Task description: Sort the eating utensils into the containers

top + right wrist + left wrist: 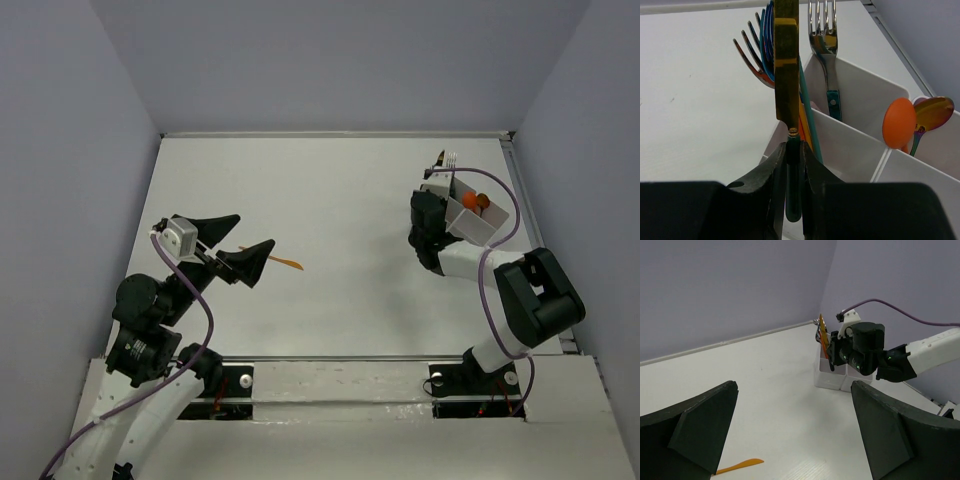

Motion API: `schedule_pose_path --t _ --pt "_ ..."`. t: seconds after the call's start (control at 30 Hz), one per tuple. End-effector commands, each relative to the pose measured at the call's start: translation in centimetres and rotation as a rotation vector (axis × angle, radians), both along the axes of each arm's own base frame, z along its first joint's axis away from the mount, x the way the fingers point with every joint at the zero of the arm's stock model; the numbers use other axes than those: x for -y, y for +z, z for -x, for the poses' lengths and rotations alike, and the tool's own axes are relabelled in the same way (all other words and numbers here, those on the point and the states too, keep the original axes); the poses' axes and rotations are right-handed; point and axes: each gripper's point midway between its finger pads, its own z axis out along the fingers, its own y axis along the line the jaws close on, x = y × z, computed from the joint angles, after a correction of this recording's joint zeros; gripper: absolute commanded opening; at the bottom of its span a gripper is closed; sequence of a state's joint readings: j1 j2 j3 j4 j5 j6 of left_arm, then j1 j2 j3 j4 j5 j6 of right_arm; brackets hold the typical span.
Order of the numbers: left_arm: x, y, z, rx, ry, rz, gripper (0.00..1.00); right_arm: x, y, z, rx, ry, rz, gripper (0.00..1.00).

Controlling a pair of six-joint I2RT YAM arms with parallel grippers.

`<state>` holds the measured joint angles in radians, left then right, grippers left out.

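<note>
- Box [478, 232], divided, is set far right on the table; an orange stick [287, 263] is laid flat, pointing right, beside the spread left gripper [255, 231].
- Left wrist: utensils [823, 332] are stood upright in the box.
- Right wrist: a green stick [793, 195] is pinched upright by the right gripper [793, 165]; teal-handled fork [826, 45] and orange spoon [899, 122] are stood heads-up in separate compartments.

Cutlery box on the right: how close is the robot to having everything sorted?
Forks and spoons already stand in the white box. The right gripper pinches a green-handled utensil at it. One orange piece lies on the table below the open left gripper.
</note>
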<state>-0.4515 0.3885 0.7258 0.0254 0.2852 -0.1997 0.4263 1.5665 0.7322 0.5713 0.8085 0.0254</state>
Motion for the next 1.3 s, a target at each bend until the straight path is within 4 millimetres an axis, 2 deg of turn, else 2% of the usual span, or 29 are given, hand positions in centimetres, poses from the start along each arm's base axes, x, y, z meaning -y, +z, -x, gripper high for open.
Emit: schedule_pose_path --t 0.0,0.57,0.67,0.77,0.87,0.93,1.0,1.07,1.1,1.17,1.2,1.27 --pt "0.0 0.9 0.0 0.038 0.001 0.021 0.99 0.1 2.0 -0.5 0.059 -0.02 -0.042 0.2" --pt "0.0 0.8 -0.1 0.034 -0.001 0.02 0.99 -0.1 2.4 0.2 0.065 0.006 -0.069 0.35" --pt "0.1 0.7 -0.2 0.03 -0.002 0.018 0.99 -0.4 3.4 0.4 0.077 0.027 -0.096 0.37" --pt "0.2 0.6 -0.3 0.026 -0.004 0.017 0.99 -2.5 5.2 0.8 0.093 0.101 -0.137 0.39" --pt "0.2 0.5 -0.4 0.023 -0.004 0.015 0.99 -6.6 6.6 1.2 0.092 0.241 -0.195 0.4" --pt "0.3 0.4 -0.4 0.02 -0.005 0.014 0.99 -9.2 6.6 1.5 0.069 0.33 -0.235 0.4" --pt "0.1 0.4 -0.6 0.019 0.005 0.013 0.99 -14.1 6.0 1.8 0.006 0.481 -0.307 0.4" --pt "0.1 0.3 -0.7 0.016 0.005 0.012 0.99 -17.6 5.0 2.2 -0.057 0.571 -0.354 0.4" --pt "0.0 0.3 -0.9 0.014 0.016 0.01 0.99 -21.3 4.5 2.4 -0.099 0.676 -0.377 0.4" --pt "0.0 0.2 -1.1 0.009 0.019 0.008 0.99 -24.6 4.0 2.7 -0.127 0.736 -0.431 0.4" --pt "0.0 0.1 -1.1 0.008 0.021 0.006 0.99 -27.6 3.4 3.2 -0.158 0.812 -0.463 0.4" --pt "-0.3 0.1 -1.3 0.007 0.035 0.007 0.99 -30.6 3.2 3.4 -0.176 0.866 -0.522 0.4"
